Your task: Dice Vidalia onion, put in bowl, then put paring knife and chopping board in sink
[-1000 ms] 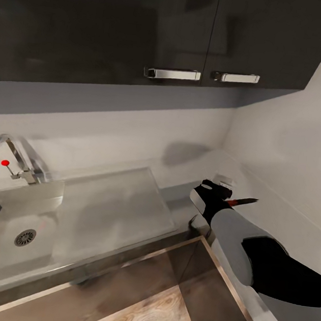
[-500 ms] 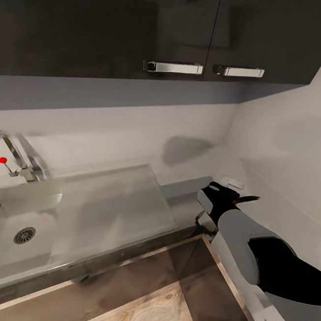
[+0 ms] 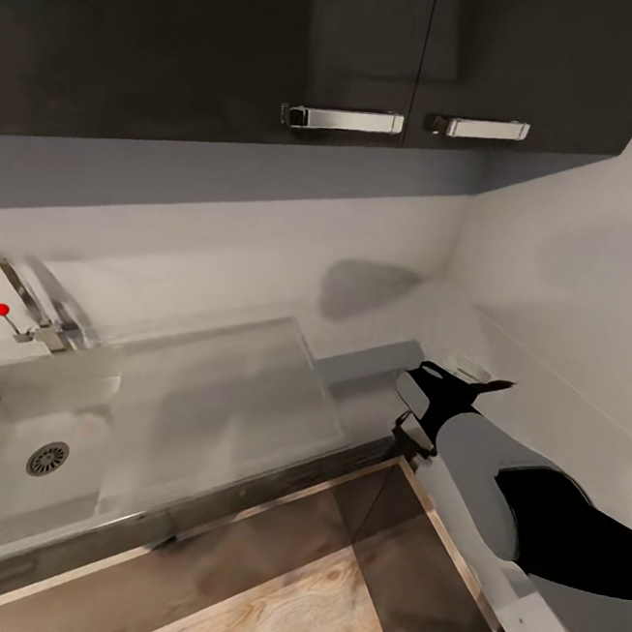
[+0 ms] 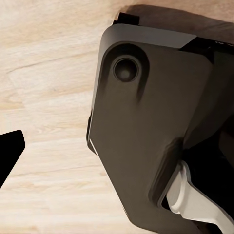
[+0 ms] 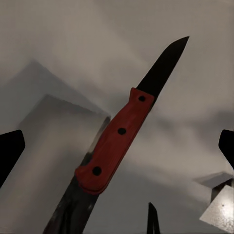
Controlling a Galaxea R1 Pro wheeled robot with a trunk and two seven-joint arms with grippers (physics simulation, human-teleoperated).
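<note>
Since a moment ago our view has drifted right, and our right end effector (image 3: 466, 385) has moved over the paring knife (image 5: 127, 135), open and not yet gripping it, while the sink (image 3: 33, 413) lies well aside, knife and board undelivered.

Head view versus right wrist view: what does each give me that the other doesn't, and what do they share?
Head view: the sink with its drain, the tap, the cabinet handles and the right arm stretched toward the corner. Right wrist view: the paring knife close up, with a red three-rivet handle and a full dark blade. Both: the paring knife; in the head view just its blade tip pokes past the arm.
</note>
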